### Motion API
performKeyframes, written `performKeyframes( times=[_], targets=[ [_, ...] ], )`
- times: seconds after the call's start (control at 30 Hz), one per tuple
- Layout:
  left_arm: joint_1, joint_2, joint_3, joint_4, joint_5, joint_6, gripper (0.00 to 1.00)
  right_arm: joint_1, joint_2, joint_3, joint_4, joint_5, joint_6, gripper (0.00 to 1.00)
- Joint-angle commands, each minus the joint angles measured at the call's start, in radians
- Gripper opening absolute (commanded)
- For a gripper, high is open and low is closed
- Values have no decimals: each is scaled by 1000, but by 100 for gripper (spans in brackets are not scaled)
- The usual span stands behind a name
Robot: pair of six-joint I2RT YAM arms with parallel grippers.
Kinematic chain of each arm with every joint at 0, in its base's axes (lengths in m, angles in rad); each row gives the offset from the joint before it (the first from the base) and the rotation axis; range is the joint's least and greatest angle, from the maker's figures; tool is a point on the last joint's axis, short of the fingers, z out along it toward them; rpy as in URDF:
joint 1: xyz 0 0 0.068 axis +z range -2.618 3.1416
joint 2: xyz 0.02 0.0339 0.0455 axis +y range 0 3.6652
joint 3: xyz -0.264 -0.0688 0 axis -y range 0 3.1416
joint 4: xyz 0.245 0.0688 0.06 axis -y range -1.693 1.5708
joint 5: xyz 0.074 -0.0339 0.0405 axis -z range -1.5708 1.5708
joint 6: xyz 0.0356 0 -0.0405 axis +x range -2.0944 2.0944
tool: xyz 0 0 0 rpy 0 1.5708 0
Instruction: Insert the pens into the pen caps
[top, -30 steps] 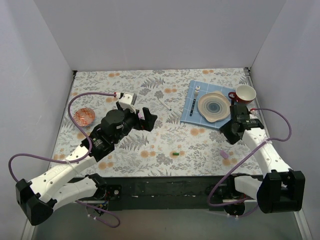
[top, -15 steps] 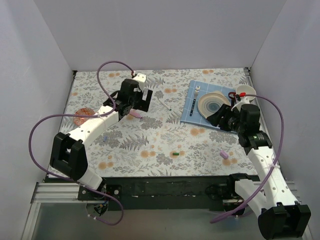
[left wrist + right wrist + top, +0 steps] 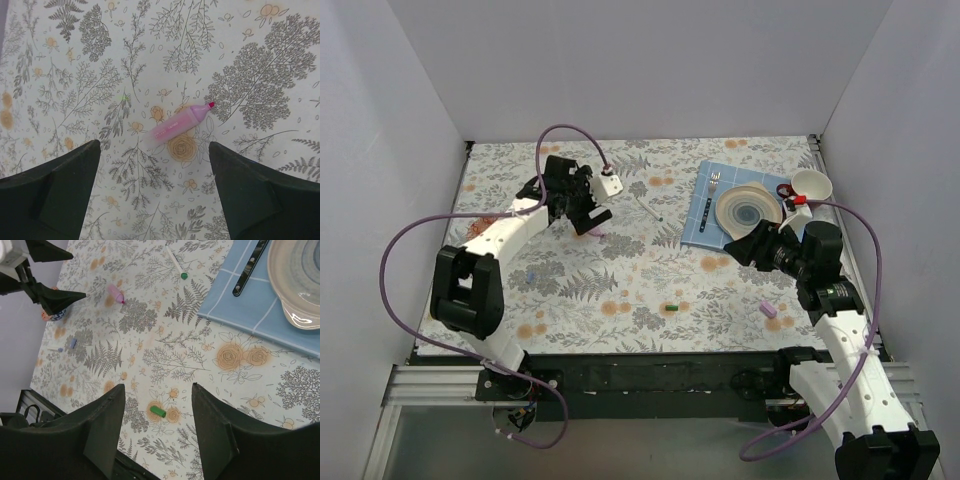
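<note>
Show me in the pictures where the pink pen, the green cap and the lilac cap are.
pink pen (image 3: 176,125), left wrist view, middle of its barrel.
green cap (image 3: 158,411), right wrist view, middle of the cap.
lilac cap (image 3: 769,310), top external view, middle of the cap.

In the right wrist view the plate (image 3: 300,275) and the blue mat (image 3: 270,315) run off the top and right edges, and the dark fork (image 3: 248,270) is cut off at the top. There the pink pen (image 3: 116,294) is small and blurred. Two bluish specks (image 3: 73,343) toward the left edge of the counter (image 3: 165,365) are too small to identify. From above, the left arm (image 3: 510,222) covers most of the red bowl (image 3: 478,229), the left jaws hide nearly all of the pen, and the right jaws cover the mat's near corner. Both wrist views crop the jaws at the bottom edge.
</note>
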Motion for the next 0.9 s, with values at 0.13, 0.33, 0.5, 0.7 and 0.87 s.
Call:
performKeyframes(
  times=[0.13,0.33,0.5,0.7,0.87],
  targets=[
    [76,149,112,-133,177,204,85,12,-37,46,21,-14,-18,63],
    [102,257,218,-200,263,191,82,24,-23,53,18,-11,-36,63],
    [102,301,208,-199,212,224,80,33,-23,49,22,-11,-42,63],
    [108,352,194,-193,226,233,77,50,-20,52,8,0,-59,63],
    [118,418,218,-205,220,237,73,58,-32,47,1,21,-76,63]
  ],
)
